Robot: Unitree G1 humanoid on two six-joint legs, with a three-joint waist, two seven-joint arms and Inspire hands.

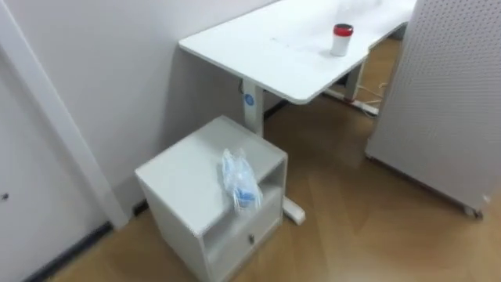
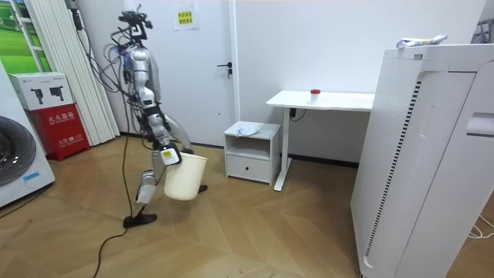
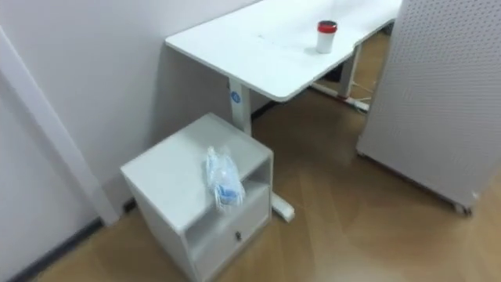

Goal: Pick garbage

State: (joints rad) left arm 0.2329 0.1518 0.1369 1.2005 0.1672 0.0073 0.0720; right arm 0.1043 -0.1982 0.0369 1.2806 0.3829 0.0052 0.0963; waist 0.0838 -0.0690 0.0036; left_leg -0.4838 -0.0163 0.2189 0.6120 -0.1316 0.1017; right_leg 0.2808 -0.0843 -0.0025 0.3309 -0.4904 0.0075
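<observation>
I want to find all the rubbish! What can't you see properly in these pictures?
- Crumpled plastic on the cabinet: blurred in the eye views, so it could be a bottle or a bag.
- Inside of the bin: in the room view, its own wall hides it.
- Thing on the tall white machine: too small in the room view.
- Far end of the desk: in the eye views, cut off by the top edge and the holed panel.

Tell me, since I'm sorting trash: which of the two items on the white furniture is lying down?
The crumpled clear plastic on the low cabinet; the red-lidded cup on the desk stands upright.
</observation>
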